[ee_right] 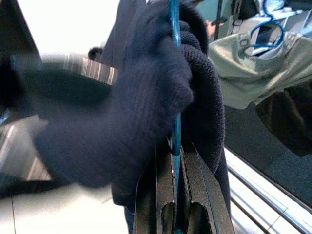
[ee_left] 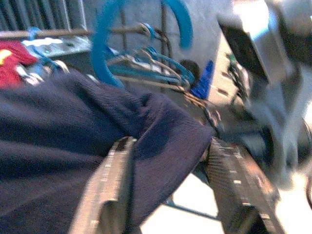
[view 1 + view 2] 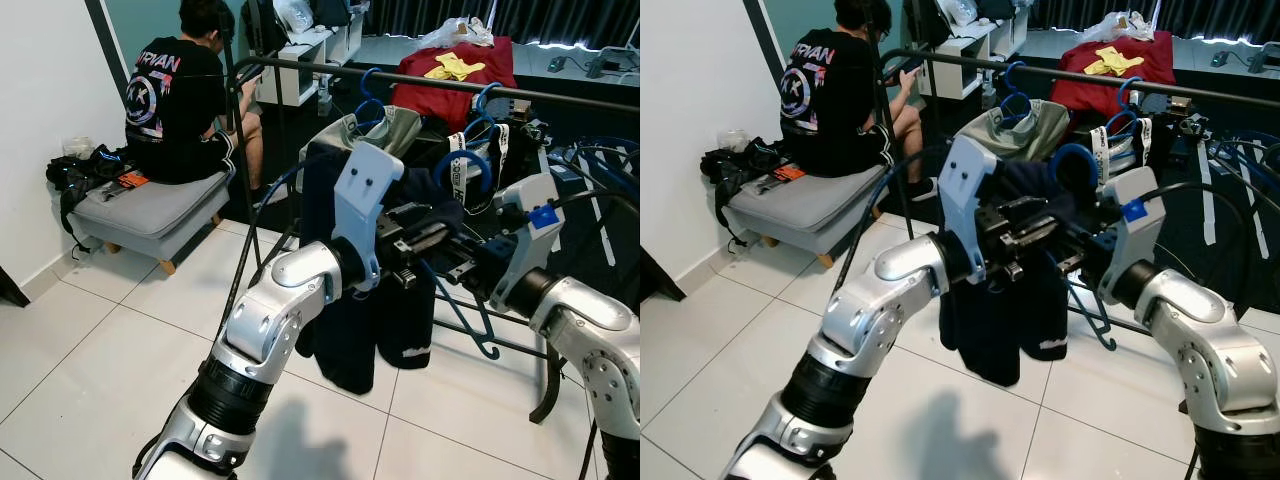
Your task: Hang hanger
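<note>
— What is the dark garment (image 1: pixel 146 97) looking like?
— It is showing as navy cloth, a coarse, matt knit. The blue hanger (image 1: pixel 174 73) running through it is gleaming like smooth plastic.
— And the right gripper (image 1: pixel 178 195)?
— Its black fingers (image 1: pixel 204 195) are looking hard and faintly glossy. The left gripper (image 2: pixel 175 190) fingers (image 2: pixel 239 185) are showing ribbed, dull pads.
— Around them?
— The rail (image 3: pixel 420 82) is reading as dark matt metal, the floor (image 3: pixel 110 360) as glossy pale tile, the bench (image 3: pixel 150 205) at ten o'clock as soft grey cloth.

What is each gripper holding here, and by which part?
Right gripper is shut on the blue hanger, on its thin bar. Left gripper straddles the navy garment draped on it.
</note>
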`<state>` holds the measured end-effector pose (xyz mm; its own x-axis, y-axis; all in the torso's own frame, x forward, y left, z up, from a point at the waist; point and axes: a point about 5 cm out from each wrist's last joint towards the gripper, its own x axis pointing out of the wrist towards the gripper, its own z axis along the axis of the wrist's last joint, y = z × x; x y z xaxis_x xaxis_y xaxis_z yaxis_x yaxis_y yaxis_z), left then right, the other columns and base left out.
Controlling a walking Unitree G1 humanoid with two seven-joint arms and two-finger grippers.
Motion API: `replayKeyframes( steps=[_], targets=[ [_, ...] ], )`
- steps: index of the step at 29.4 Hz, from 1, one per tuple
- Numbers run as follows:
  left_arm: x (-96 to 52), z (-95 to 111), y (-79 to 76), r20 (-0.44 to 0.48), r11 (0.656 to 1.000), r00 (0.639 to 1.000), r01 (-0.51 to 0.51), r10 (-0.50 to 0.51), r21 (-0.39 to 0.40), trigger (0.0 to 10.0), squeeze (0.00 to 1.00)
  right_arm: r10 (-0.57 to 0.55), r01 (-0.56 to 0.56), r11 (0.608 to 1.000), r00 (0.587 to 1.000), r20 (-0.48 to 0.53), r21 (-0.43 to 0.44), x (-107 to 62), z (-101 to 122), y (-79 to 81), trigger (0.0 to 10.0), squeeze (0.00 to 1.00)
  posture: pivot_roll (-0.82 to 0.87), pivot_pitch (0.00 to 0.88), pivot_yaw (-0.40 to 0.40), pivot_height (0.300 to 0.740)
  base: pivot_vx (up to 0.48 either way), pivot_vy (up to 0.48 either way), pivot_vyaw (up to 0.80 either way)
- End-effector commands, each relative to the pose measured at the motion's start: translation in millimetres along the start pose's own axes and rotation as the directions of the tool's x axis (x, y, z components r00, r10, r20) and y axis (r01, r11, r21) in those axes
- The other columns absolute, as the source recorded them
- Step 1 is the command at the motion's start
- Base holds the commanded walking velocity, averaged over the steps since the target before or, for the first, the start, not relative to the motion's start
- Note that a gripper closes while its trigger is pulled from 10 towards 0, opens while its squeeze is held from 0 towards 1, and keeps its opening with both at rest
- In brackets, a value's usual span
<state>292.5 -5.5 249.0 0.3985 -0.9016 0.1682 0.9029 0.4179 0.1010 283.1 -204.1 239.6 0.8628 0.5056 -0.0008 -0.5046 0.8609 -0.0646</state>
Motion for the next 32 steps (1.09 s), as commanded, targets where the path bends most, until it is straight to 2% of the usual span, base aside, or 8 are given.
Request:
replayKeyframes(
  steps=[1,16,20,28,29,30,31,32],
  targets=[
    [-9.1,-4,1.6,-0.050,0.998,0.997,0.066,-0.066,0.014,10.0,1.00,0.002,0.001,1.000,0.993,0.122,-0.021,-1.2,20,-1.9,10.0,0.00,-0.09,0.044,0.024,0.740,0.000,0.000,0.00],
    [-28.6,28,42.4,0.048,0.989,0.990,-0.135,0.133,0.057,10.0,1.00,0.006,-0.002,1.000,0.988,0.153,-0.028,-5.0,27,-5.2,10.0,0.00,-0.09,0.050,0.019,0.740,0.000,0.000,0.00],
    [-50.0,43,71.3,0.148,0.961,0.950,-0.275,0.275,-0.024,10.0,1.00,0.032,-0.025,0.999,0.982,0.183,-0.042,-18.0,38,-12.7,10.0,0.00,-0.09,0.053,0.018,0.740,0.000,0.000,0.00],
    [-66.1,49,59.2,0.200,0.989,0.973,-0.093,0.115,-0.119,10.0,1.00,0.004,0.008,0.998,0.982,0.188,-0.062,-25.5,43,-24.1,10.0,0.00,-0.09,0.058,0.014,0.740,0.000,0.000,0.00],
    [-71.6,49,54.8,0.224,0.988,0.973,-0.020,0.055,-0.154,10.0,0.34,0.003,0.009,0.998,0.980,0.197,-0.060,-27.0,45,-25.8,10.0,0.00,-0.09,0.058,0.014,0.740,0.000,0.000,0.00],
    [-71.6,49,54.8,0.224,0.988,0.973,-0.020,0.055,-0.154,10.0,0.34,0.003,0.009,0.998,0.980,0.197,-0.060,-27.0,45,-25.8,10.0,0.00,-0.09,0.058,0.014,0.740,0.000,0.000,0.00],
    [-75.8,48,53.7,0.226,0.987,0.974,0.008,0.028,-0.158,10.0,0.00,0.008,0.004,0.998,0.978,0.208,-0.056,-28.2,47,-26.3,10.0,0.00,-0.09,0.057,0.014,0.740,0.000,0.000,0.00],
    [-75.8,48,53.7,0.226,0.987,0.974,0.008,0.028,-0.158,10.0,0.00,0.008,0.004,0.998,0.978,0.208,-0.056,-28.2,47,-26.3,10.0,0.00,-0.09,0.057,0.014,0.740,0.000,0.000,0.00]
  ],
)
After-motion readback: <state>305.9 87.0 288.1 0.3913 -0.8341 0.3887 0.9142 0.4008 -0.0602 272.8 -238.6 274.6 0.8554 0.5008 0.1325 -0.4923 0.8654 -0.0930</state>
